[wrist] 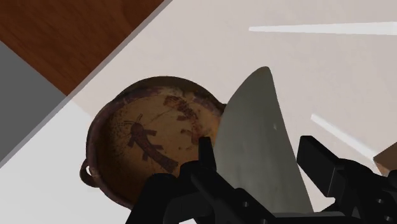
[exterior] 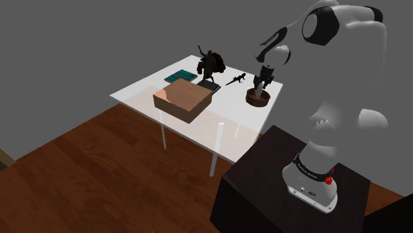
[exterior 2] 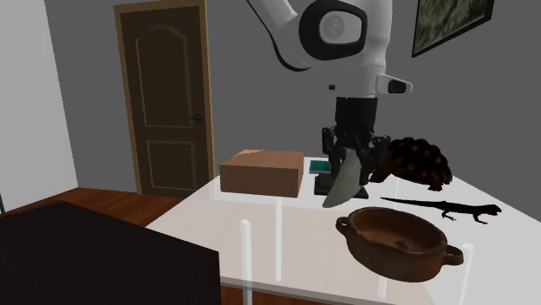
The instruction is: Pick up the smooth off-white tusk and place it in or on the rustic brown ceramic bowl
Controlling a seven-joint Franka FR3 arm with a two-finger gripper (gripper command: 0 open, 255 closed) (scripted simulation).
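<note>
Over the white table [exterior 2: 260, 217], the tusk [exterior 2: 344, 184] is clasped tight in the gripper [exterior 2: 354, 165] and should next be centred above the bowl [exterior 2: 399, 243] and released.

Bare table [exterior 2: 286, 218] around bowl [exterior 2: 406, 265]; lizard [exterior 2: 447, 209] near, box [exterior 2: 263, 173] farther.

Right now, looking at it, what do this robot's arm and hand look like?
The arm is made of smooth, rounded white segments with dark joints and round caps at the bends. Near its base sit a dark band and a small red knob. The hand is all black and blocky, with two fingers.
</note>
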